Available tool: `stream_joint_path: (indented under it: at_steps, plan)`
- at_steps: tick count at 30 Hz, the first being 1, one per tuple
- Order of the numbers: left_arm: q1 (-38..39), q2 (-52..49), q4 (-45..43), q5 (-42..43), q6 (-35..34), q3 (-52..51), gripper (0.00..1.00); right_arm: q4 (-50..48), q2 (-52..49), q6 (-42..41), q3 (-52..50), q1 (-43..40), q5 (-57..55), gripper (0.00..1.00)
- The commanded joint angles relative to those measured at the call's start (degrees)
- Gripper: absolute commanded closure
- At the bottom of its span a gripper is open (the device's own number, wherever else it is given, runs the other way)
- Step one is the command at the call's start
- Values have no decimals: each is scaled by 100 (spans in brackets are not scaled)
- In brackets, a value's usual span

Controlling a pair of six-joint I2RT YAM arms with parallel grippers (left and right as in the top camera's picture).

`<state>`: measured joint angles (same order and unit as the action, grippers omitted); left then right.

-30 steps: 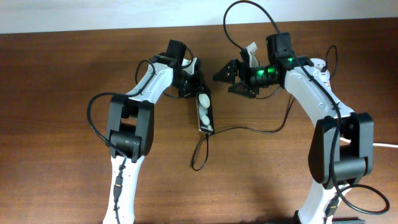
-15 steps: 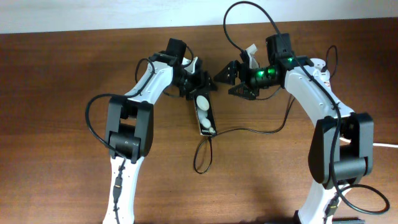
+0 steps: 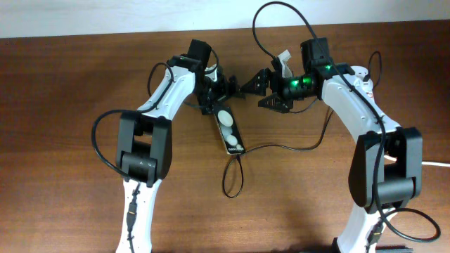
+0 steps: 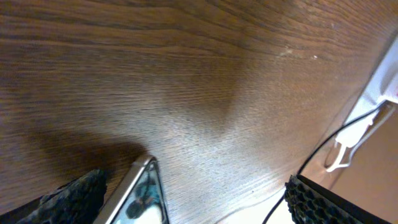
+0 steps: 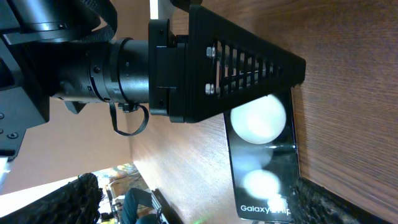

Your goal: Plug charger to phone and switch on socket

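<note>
The phone (image 3: 229, 131) lies flat on the wooden table (image 3: 70, 105), a black slab with two white round spots, slanted with its far end to the left. My left gripper (image 3: 225, 97) stands open over that far end; in the left wrist view the phone's corner (image 4: 142, 194) sits between the spread fingers (image 4: 69, 198), close to the left one. My right gripper (image 3: 254, 93) is open just right of the phone (image 5: 264, 165), holding nothing. The charger (image 3: 281, 147) is a thin black cable looping below the phone's near end; its connector tip is too small to make out. The socket is at the right, behind the right arm.
A white cord end (image 3: 441, 165) shows at the table's right edge. The pale wall strip (image 3: 84, 17) runs along the back edge. The two grippers stand close together, nearly tip to tip, above the phone.
My left gripper went from shut to wide open, letting go of the phone's far end. The phone swung slightly, and the cable loop slid toward the front. The right arm held still.
</note>
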<state>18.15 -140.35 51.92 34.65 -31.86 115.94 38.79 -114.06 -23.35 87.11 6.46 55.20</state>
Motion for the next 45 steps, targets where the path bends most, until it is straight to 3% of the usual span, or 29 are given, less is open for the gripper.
stream_joint_path:
  at_steps: [1, 9, 31, 37, 45]
  plan:
    - [-31, -310, 199, -1084, -295, -195, 2, 2, 35, 151, 109, -11, 118, 1]
    - [-31, -310, 553, -1510, -883, -195, 1, 50, 35, 192, 109, -11, 116, 1]
    - [-13, -310, 608, -1539, -2269, -195, 0, 107, 35, 214, 109, -11, 111, 1]
    - [-13, -299, 796, -1698, -2090, 37, 1, 107, 35, 260, 109, -11, 109, 1]
    - [-13, -297, 1805, -2094, -1443, 1775, 1, 151, 35, 269, 109, -11, 90, 1]
